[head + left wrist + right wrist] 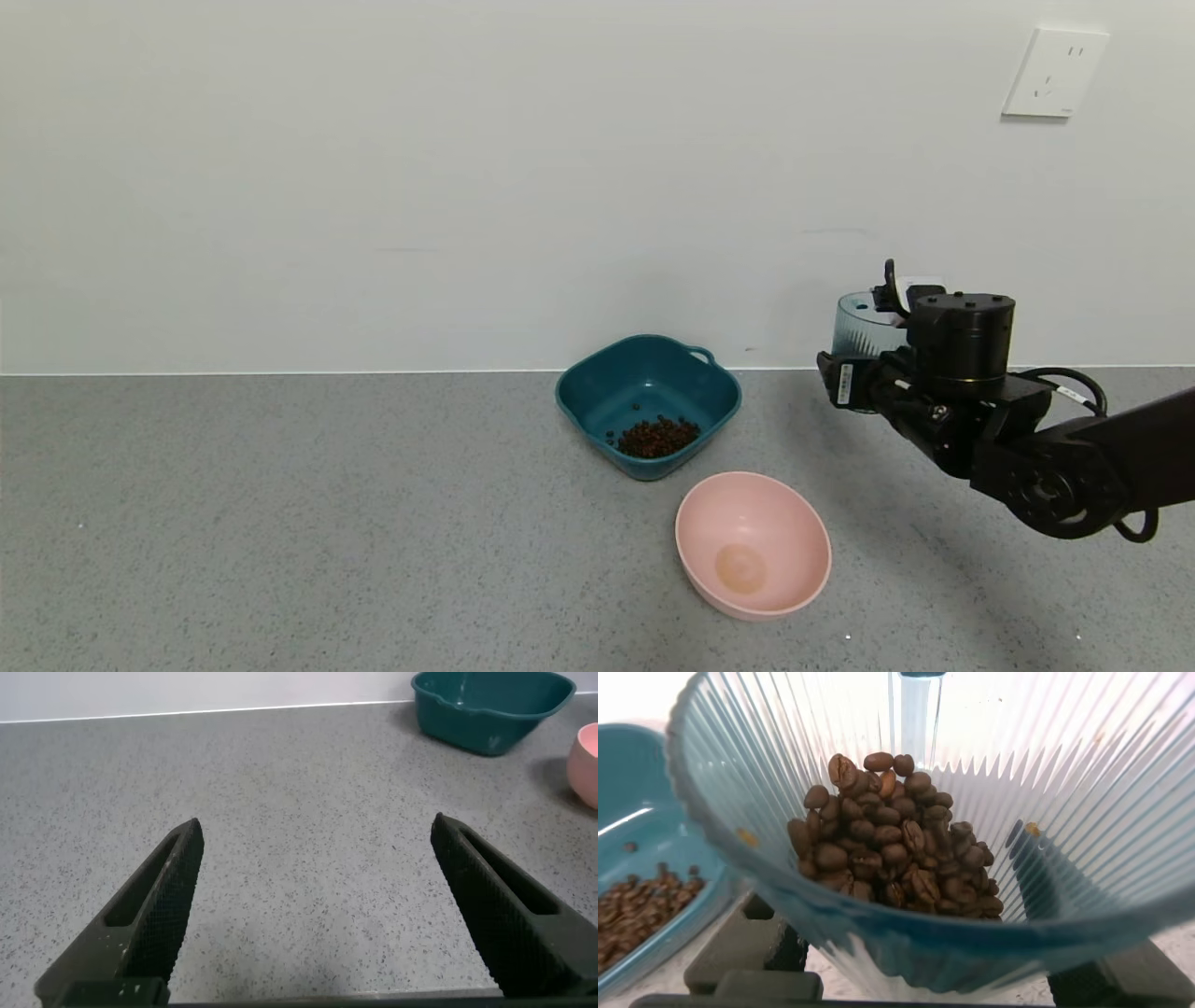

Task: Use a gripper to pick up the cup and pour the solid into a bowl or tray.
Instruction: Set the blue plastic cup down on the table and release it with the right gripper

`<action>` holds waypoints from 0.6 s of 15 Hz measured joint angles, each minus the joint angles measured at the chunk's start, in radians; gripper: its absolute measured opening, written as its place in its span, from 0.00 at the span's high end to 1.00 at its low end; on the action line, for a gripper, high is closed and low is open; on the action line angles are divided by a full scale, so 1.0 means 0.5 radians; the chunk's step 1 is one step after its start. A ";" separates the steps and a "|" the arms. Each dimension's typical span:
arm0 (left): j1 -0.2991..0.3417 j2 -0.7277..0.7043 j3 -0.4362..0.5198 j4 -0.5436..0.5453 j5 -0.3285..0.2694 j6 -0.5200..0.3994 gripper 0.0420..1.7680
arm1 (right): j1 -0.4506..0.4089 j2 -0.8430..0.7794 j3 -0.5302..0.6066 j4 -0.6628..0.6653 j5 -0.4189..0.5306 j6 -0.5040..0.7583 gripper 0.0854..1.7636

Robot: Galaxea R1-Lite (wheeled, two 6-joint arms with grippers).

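My right gripper [864, 362] is shut on the ribbed translucent blue-grey cup [861, 325] and holds it upright in the air, to the right of the dark teal bowl [607, 387]. In the right wrist view the cup [924, 933] holds a heap of dark brown beans [896, 849]. The teal bowl [635, 793] lies just beside and below the cup, with a small pile of the same beans [658, 436] on its floor. My left gripper [318, 826] hangs open over bare counter, nothing between its fingers; it does not show in the head view.
A round pink bowl [775, 523] stands in front of the teal bowl, toward me and slightly right. The grey speckled counter [280, 523] ends at a white wall with a socket [1055, 73] at the upper right.
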 joint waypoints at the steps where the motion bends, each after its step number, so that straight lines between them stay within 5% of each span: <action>1: 0.000 0.000 0.000 0.000 0.000 0.000 0.01 | -0.023 0.008 0.025 -0.043 0.000 -0.001 0.24; 9: 0.000 0.000 0.000 0.000 0.000 0.000 0.01 | -0.197 0.274 0.086 -0.394 -0.002 -0.027 0.24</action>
